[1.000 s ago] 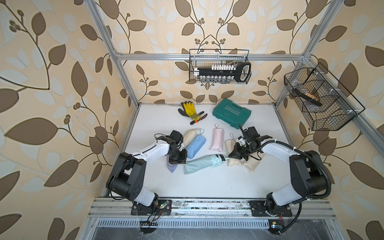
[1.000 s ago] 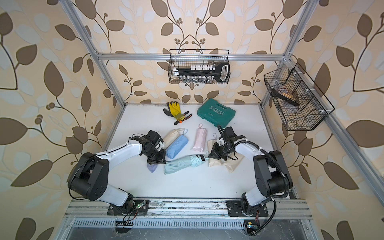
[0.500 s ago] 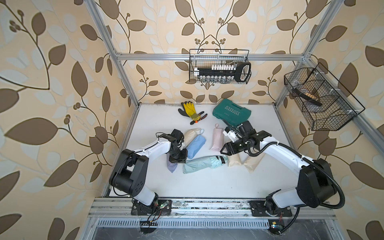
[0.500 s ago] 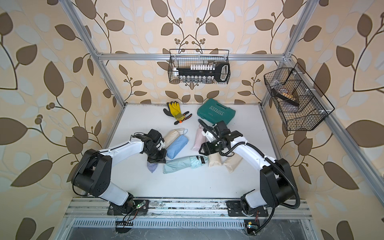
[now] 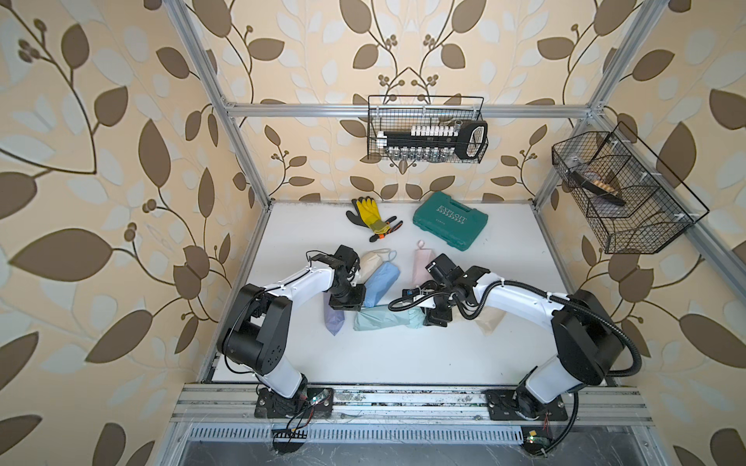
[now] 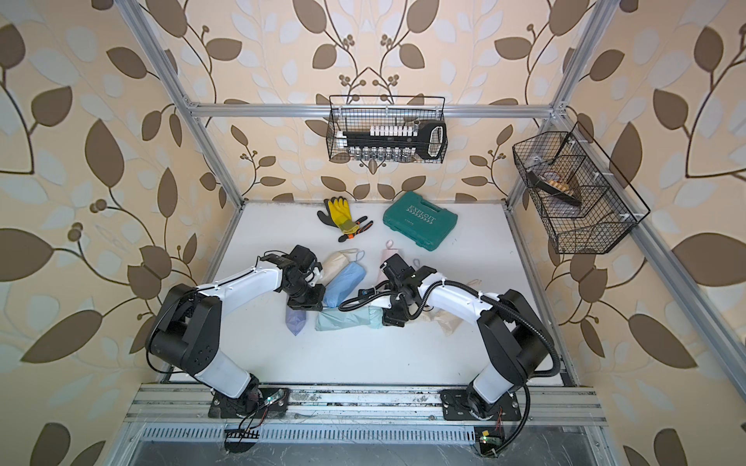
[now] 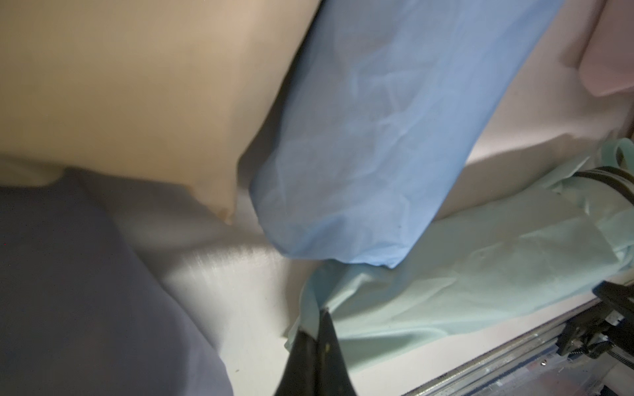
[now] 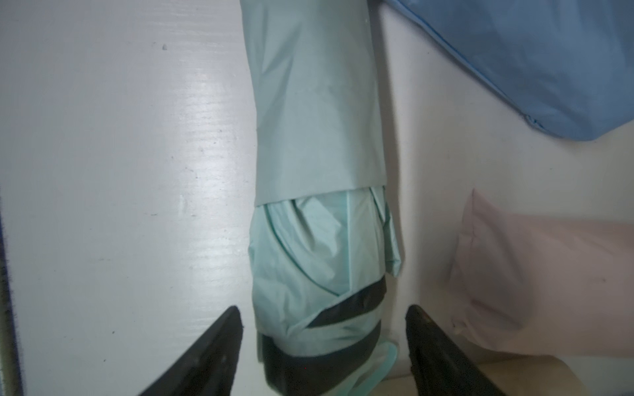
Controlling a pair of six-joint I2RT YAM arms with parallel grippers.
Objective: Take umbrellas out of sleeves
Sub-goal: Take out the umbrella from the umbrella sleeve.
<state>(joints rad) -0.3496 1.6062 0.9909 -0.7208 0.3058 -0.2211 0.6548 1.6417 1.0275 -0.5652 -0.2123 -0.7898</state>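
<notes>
Two arms meet over the mint bundle lying near the middle of the white worktop. The left end effector is pinched tight on the closed end of the mint sleeve, its dark tips biting a fold of the fabric. The right end effector stands wide apart, one finger on each side of the mint umbrella, with a gap on both sides and nothing gripped.

That umbrella pokes partway out of the sleeve's mouth. Its crinkled fabric, wound with a black strap, shows at the right arm's end, and the rest sits inside the sleeve.

A blue sleeve lies slantwise just behind, its near end overlapping the mint sleeve. A beige sleeve lies beside the blue one, a lilac sleeve juts out from under the left end effector, and a pink sleeve lies behind the right wrist.

Yellow-and-black gloves and a green tool case sit well apart at the back of the worktop.
</notes>
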